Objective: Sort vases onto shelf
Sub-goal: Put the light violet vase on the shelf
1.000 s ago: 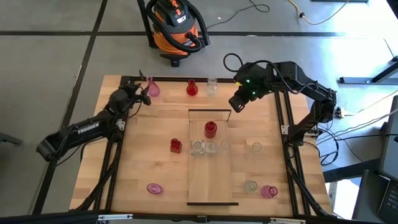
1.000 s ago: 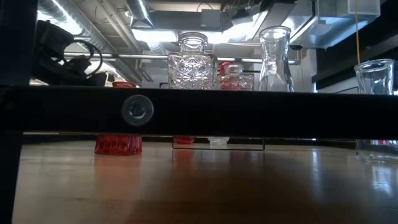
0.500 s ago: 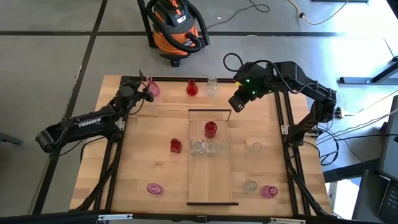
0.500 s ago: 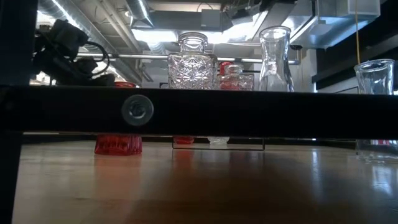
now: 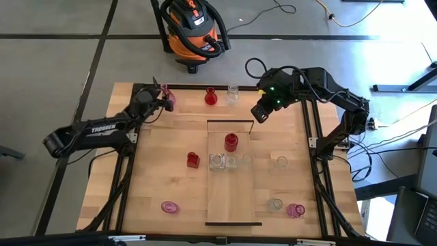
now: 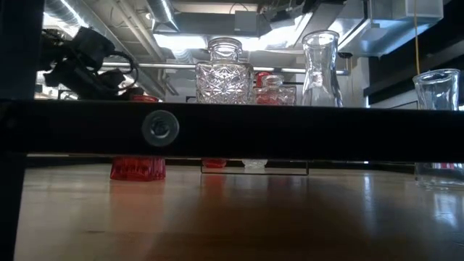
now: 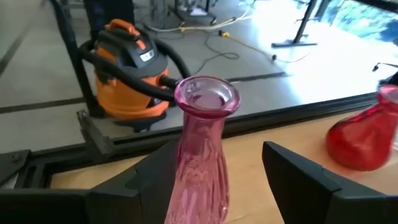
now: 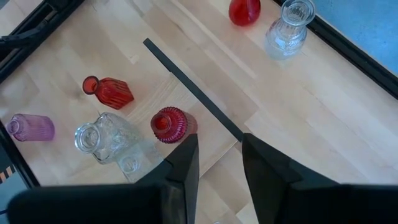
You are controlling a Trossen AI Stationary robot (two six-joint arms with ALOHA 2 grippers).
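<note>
Pink vase stands upright at the surface's far edge between the left gripper's parted fingers; right gripper's fingers are slightly apart above the shelf.

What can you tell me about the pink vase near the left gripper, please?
The pink vase is translucent ribbed glass, with a slim body, a narrower neck and a flared round rim. It stands upright at the far left corner of the table, left of the round red vase. The left gripper has its open jaws on either side of the vase; the wrist view shows a gap only on the right, so the left finger may be touching it.
</note>
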